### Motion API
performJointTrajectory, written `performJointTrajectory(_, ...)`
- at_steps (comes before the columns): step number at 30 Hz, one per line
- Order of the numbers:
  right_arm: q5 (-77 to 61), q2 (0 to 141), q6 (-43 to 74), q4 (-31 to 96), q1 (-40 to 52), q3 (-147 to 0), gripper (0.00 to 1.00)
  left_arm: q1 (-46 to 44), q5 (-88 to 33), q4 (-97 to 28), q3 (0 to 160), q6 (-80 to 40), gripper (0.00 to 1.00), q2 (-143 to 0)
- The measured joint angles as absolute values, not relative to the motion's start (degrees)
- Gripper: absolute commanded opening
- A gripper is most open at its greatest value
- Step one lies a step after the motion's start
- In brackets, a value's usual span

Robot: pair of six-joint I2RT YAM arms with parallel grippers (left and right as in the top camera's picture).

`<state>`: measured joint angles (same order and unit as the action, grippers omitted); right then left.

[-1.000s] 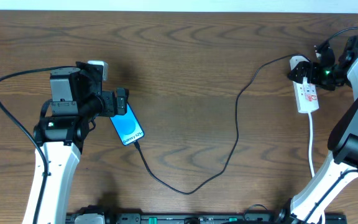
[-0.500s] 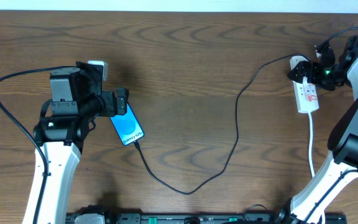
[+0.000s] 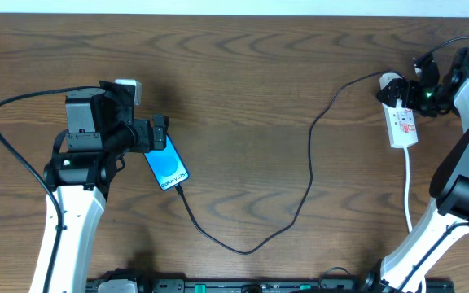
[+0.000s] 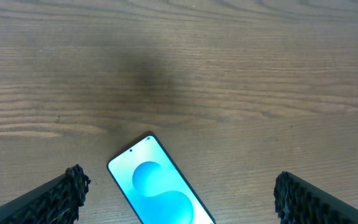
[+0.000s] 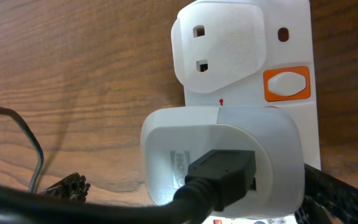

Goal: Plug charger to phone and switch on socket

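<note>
Two robot arms reach over a dark brown wooden table [image 3: 243, 49]. The left arm rises from the near edge, bends at the elbow and turns its wrist towards the table's middle. The left gripper [image 4: 179, 185] has its ribbed black fingers [image 4: 72, 186] spread wide and holds nothing. A slim rectangular smartphone with a bright blue screen [image 3: 168, 167] lies flat and slanted on the wood between and below them, clear of both.

A long thin black charger cable [image 3: 310, 167] meets the phone's near end. It seems plugged in, though the overhead view is too small to be sure. From there it loops towards the near edge, then climbs to the far right.

The right arm folds upward along the right edge, its wrist turned inward. The right gripper [image 5: 194, 186] is also wide open and grips nothing. It straddles a rounded white plug adapter [image 5: 222, 140], where the cable's black connector [image 5: 222, 175] enters. The adapter sits in a white elongated power strip [image 3: 404, 124], just beside a spare outlet and an orange-framed white rocker switch [image 5: 286, 84].
</note>
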<state>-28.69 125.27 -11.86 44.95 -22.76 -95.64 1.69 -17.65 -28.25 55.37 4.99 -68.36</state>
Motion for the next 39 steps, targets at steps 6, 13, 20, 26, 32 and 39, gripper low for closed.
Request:
performJointTrajectory(6,-28.64,125.19,-11.88,45.10,-22.76,-95.53,0.99,1.69,-17.65,-28.27,55.37,4.99,0.98,-68.36)
performJointTrajectory(13,-26.59,125.21,-12.38,47.13,-22.31,-96.62,0.99,1.69,-17.63,-28.27,55.37,4.99,0.98,-68.36)
performJointTrajectory(20,-24.14,125.08,-11.81,53.01,-21.85,-97.95,0.99,1.69,-17.63,-28.29,55.35,4.99,0.98,-68.36)
performJointTrajectory(26,-24.10,125.10,-11.44,52.97,-21.78,-98.00,0.99,1.69,-17.65,-28.27,55.37,4.99,0.98,-68.36)
performJointTrajectory(32,-22.98,125.19,-11.44,50.65,-21.58,-98.00,0.99,1.69,-17.63,-28.25,55.37,4.99,0.98,-68.36)
performJointTrajectory(39,-21.85,125.73,-11.44,48.53,-21.58,-98.00,0.99,1.69,-17.63,-28.27,55.37,4.99,0.98,-68.36)
